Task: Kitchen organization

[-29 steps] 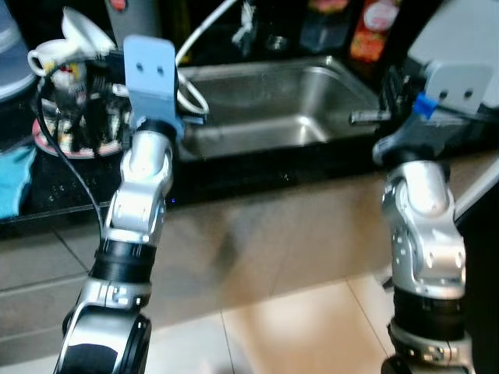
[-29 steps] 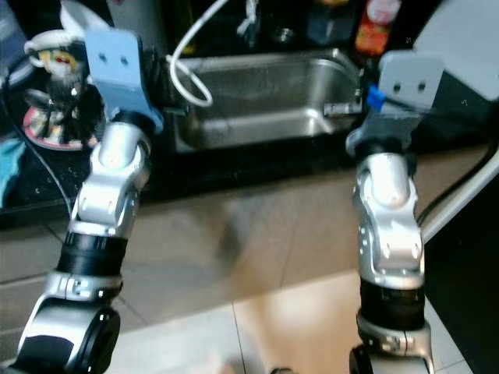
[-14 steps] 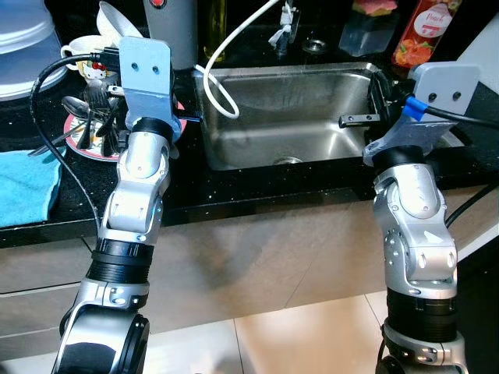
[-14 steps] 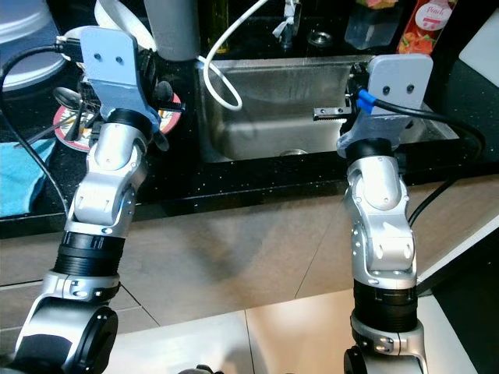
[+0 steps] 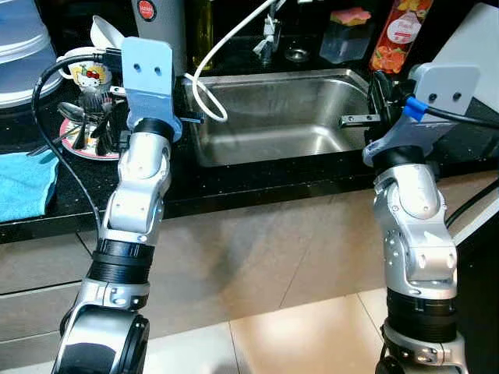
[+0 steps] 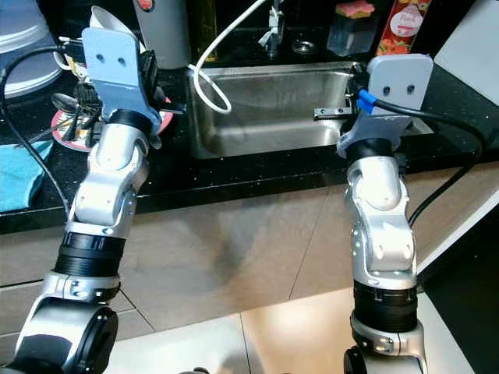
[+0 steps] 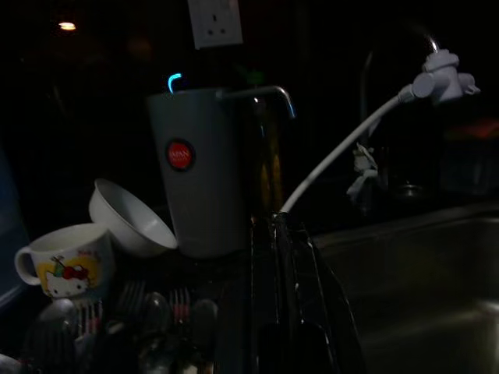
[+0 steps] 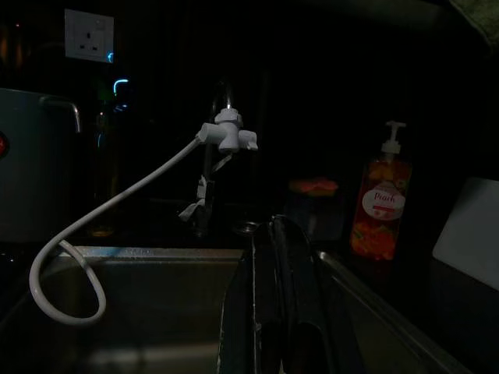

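You have the sink (image 5: 281, 117) set in the counter (image 5: 257, 183); left of it a plate (image 5: 82, 144) holds spoons (image 5: 74, 117), a mug (image 5: 82, 74) behind.

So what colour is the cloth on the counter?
The cloth is light blue; it shows best in the left eye view.

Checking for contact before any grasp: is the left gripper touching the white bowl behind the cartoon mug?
Apart. The left wrist view shows the white bowl leaning against the grey canister, well beyond the left gripper fingertips.

sink basin (image 5: 281, 117) open except white hose (image 5: 209, 93) looping in at its left; cutlery plate (image 5: 86, 144) crowds left counter.
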`<state>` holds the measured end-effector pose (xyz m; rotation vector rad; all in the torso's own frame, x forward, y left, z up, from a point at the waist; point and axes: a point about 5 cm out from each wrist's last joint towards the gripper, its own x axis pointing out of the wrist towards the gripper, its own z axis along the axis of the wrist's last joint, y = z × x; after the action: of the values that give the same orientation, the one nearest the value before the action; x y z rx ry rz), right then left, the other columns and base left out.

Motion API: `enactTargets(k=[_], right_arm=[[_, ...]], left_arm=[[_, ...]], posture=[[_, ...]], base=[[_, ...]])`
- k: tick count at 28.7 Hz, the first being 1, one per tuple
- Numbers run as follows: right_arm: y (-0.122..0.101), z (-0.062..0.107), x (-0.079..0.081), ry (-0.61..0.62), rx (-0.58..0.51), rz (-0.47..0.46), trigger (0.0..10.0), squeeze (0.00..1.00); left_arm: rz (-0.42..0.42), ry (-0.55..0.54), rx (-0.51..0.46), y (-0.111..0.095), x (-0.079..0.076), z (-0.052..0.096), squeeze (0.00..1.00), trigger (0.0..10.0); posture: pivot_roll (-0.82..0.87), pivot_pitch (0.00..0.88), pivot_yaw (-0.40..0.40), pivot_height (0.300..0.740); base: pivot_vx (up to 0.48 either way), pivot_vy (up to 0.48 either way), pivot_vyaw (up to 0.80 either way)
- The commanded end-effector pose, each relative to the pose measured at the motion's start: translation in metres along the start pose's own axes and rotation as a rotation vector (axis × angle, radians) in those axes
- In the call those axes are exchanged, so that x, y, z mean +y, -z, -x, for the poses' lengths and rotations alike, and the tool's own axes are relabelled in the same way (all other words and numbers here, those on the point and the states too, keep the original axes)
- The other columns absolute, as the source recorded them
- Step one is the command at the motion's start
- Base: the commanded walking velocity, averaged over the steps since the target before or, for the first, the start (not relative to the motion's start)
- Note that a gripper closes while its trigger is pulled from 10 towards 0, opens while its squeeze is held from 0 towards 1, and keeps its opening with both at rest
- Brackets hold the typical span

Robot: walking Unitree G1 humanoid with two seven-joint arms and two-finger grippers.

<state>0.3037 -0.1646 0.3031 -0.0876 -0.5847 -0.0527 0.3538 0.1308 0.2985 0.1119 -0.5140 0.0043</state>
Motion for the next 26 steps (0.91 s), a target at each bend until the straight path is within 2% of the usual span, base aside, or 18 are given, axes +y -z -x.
enactTargets(k=[1, 15, 26], right_arm=[[0.0019, 0.0016, 0.0003, -0.004, 0.009, -0.003, 10.0, 0.0], [0.0042, 0.0021, 0.004, -0.012, 0.016, -0.001, 10.0, 0.0], [0.0036, 0.0021, 0.0044, -0.021, 0.012, 0.0, 10.0, 0.0]], left_arm=[[0.016, 0.014, 0.015, 0.0022, -0.0036, 0.0025, 0.0, 10.0], [-0.002, 0.037, 0.008, 0.0013, -0.0085, 0.0038, 0.0, 10.0], [-0.009, 0.026, 0.003, 0.0013, -0.0064, 0.0042, 0.0, 10.0]], posture=[[0.03, 0.092, -0.011, 0.74], [0.03, 0.082, -0.01, 0.74], [0.03, 0.068, -0.014, 0.74]], base=[[0.0, 0.0, 0.0], [0.0, 0.0, 0.0], [0.389, 0.0, 0.0]])
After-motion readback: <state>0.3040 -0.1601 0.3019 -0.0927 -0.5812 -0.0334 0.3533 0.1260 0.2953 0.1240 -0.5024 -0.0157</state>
